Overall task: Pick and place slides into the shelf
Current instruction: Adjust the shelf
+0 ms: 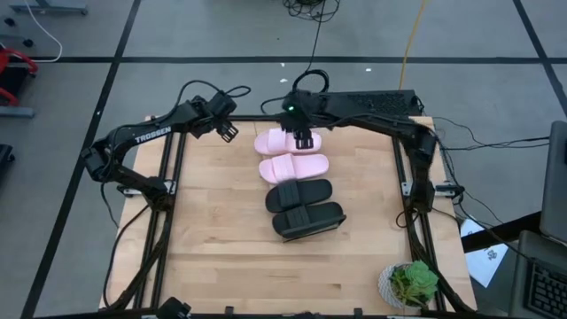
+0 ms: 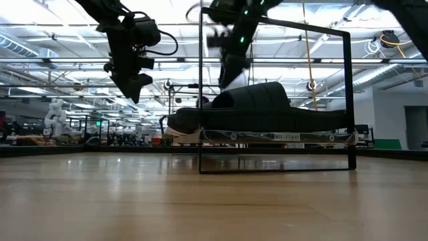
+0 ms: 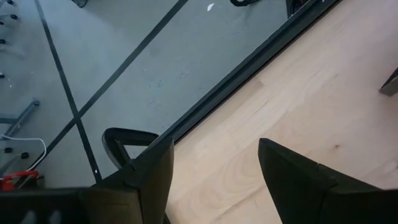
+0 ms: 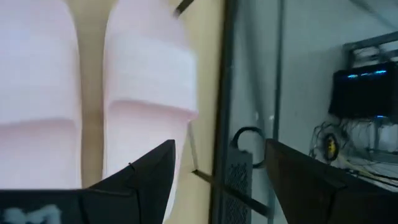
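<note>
Our right hand (image 1: 304,138) hangs with its fingers spread wide and nothing between them, directly over the farthest pink slide (image 1: 285,142), whose broad strap shows just ahead of the fingertips. All four slides lie side by side in a row on the shelf (image 1: 341,190), pink pair (image 1: 293,167) nearer this hand, black pair (image 1: 299,195) beyond. We judge them light, foamy and springy; the strap arch looks the best place to pinch. Our left hand (image 1: 227,131) waits open and empty off to the side, over the bench (image 1: 213,239) edge.
</note>
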Tool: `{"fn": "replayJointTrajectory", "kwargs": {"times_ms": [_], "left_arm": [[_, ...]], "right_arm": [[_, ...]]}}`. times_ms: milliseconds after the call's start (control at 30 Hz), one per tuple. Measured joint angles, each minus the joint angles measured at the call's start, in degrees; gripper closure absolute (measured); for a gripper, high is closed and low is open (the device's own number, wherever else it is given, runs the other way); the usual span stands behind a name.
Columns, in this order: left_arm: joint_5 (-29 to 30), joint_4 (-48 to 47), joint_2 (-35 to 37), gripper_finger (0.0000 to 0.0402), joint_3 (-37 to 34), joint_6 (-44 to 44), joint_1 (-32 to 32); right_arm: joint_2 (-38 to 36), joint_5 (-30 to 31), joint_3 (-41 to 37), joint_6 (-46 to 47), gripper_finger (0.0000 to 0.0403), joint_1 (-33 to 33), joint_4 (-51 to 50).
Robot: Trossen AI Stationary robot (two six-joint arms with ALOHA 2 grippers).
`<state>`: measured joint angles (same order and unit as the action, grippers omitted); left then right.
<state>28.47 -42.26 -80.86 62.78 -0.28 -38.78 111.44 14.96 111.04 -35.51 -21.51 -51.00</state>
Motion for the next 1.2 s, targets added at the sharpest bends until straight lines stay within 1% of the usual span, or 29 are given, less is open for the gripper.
{"fn": "replayJointTrajectory", "kwargs": {"times_ms": [133,200,300,433,533,700,800,867,933,1000,1067,1200], "left_arm": [[-0.6,0.4,0.0,0.0167,-1.1,-0.1,-1.2],[-1.8,0.6,0.0,0.0167,-2.0,-0.1,-2.0],[-3.1,1.4,0.0,0.0167,-3.9,-0.2,-3.1],[-3.9,2.7,0.0,0.0167,-7.0,-0.2,-4.1],[-5.2,3.0,0.0,0.0167,-8.6,-0.9,-4.3],[-8.8,0.8,0.0,0.0167,-8.8,-1.4,-3.8],[-9.0,-0.2,0.0,0.0167,-8.8,-1.4,-3.2],[-9.0,-0.8,0.0,0.0167,-8.8,-1.4,-2.8],[-9.0,-1.0,0.0,0.0167,-8.8,-1.5,-2.3],[-9.0,-1.1,0.0,0.0167,-8.8,-1.5,-1.8],[-9.3,-1.3,0.3,0.0167,-8.8,-1.7,-1.0],[-14.2,-1.9,3.5,0.0167,-8.8,-1.8,1.0]], "right_arm": [[-7.9,0.0,0.0,4.8,0.0165,2.3,-1.9],[-12.6,0.0,0.0,9.0,0.0165,4.2,-4.4],[-19.4,0.0,0.0,18.9,0.0165,8.4,-12.0],[-26.2,-0.2,0.0,35.9,0.0165,16.9,-23.3],[-29.3,-0.2,0.0,50.0,0.0165,23.7,-28.7],[-31.9,-0.5,0.0,68.7,0.0165,33.5,-33.6],[-32.1,-4.1,-0.4,78.4,0.0165,38.4,-36.5],[-32.1,-5.9,-2.3,83.9,0.0165,41.6,-36.1],[-32.0,-6.1,-5.2,87.9,0.0165,44.9,-35.2],[-32.0,-5.7,-9.4,90.1,0.0165,47.8,-33.8],[-32.2,-4.1,-14.4,92.8,0.0165,50.5,-31.7],[-33.1,-1.2,-26.3,100.1,0.0165,55.2,-25.1]]}}
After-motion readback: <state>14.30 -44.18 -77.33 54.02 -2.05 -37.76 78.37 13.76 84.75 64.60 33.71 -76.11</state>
